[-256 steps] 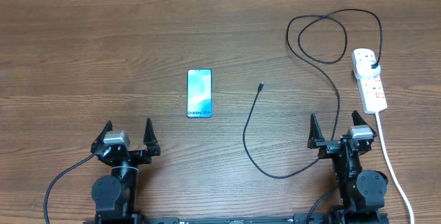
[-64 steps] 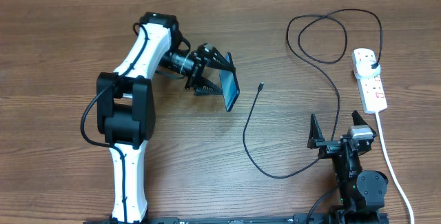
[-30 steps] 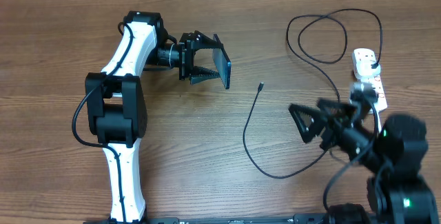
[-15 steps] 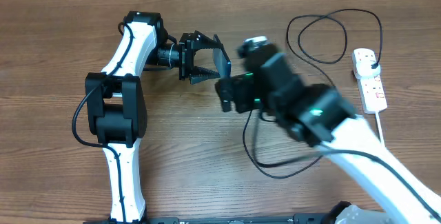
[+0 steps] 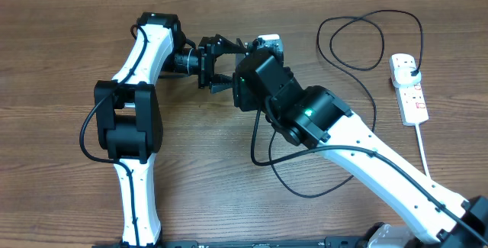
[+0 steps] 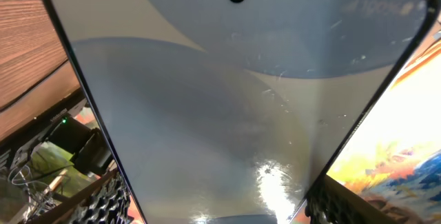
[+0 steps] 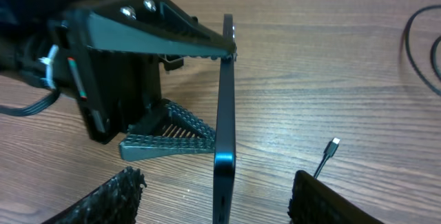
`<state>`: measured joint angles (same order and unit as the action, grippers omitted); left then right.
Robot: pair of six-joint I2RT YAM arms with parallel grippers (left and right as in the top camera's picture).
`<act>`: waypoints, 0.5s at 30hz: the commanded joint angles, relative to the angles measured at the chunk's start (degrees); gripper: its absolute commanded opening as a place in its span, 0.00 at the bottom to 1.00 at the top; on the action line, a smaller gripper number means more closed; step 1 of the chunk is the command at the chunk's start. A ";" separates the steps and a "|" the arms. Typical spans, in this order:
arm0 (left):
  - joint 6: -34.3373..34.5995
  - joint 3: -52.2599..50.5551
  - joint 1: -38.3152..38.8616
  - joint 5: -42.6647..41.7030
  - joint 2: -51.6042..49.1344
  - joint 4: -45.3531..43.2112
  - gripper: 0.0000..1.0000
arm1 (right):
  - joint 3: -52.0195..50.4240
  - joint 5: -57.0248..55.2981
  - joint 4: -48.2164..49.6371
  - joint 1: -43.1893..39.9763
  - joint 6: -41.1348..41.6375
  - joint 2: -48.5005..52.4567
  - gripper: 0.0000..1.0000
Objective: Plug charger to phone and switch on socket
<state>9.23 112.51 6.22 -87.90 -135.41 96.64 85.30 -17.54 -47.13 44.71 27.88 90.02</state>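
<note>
My left gripper (image 5: 219, 65) is shut on the phone (image 6: 234, 114) and holds it on edge above the table; the light-blue screen fills the left wrist view. In the overhead view the right arm hides the phone. My right gripper (image 7: 220, 207) is open, with one finger on each side of the phone's thin dark edge (image 7: 224, 114), not touching it. The charger's connector tip (image 7: 333, 143) lies on the table just right of the phone. The black cable (image 5: 374, 118) loops to its plug (image 5: 412, 69) in the white socket (image 5: 408, 88).
The right arm (image 5: 358, 149) stretches across the table's middle from the front right, over part of the cable. The socket's thick white cord (image 5: 421, 137) runs toward the front right. The left arm (image 5: 141, 72) stands at the left.
The right arm has swung from the right side across to the phone and its open fingers now straddle the phone's edge. The left gripper has lifted the phone off the table and turned it on edge.
</note>
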 commanded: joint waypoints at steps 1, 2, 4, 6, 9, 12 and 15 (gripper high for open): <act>3.02 1.27 -0.57 -2.78 3.10 0.24 0.72 | 0.15 -1.07 0.57 -0.09 0.42 0.37 0.65; 3.04 1.27 -0.57 -2.78 3.10 0.24 0.72 | 0.15 -1.11 0.59 -0.11 0.42 0.39 0.60; 3.63 1.27 -0.57 -2.78 3.10 0.24 0.72 | 0.15 -1.09 0.55 -0.11 0.44 0.52 0.58; 4.55 1.27 -0.52 -2.80 3.10 0.24 0.73 | 0.15 -1.11 0.59 -0.09 0.44 0.57 0.56; 4.52 1.27 -0.52 -2.80 3.10 0.24 0.73 | 0.15 -2.32 0.59 -0.11 0.44 0.57 0.51; 4.52 1.27 -0.52 -2.80 3.13 0.24 0.73 | 0.15 -4.04 0.52 -0.11 0.39 0.61 0.52; 4.55 1.27 -0.46 -2.80 3.23 0.24 0.72 | 0.15 -4.24 0.61 -0.20 0.42 1.01 0.52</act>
<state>13.39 112.51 6.22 -87.90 -135.39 96.66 85.27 -20.08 -47.00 44.66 28.29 90.61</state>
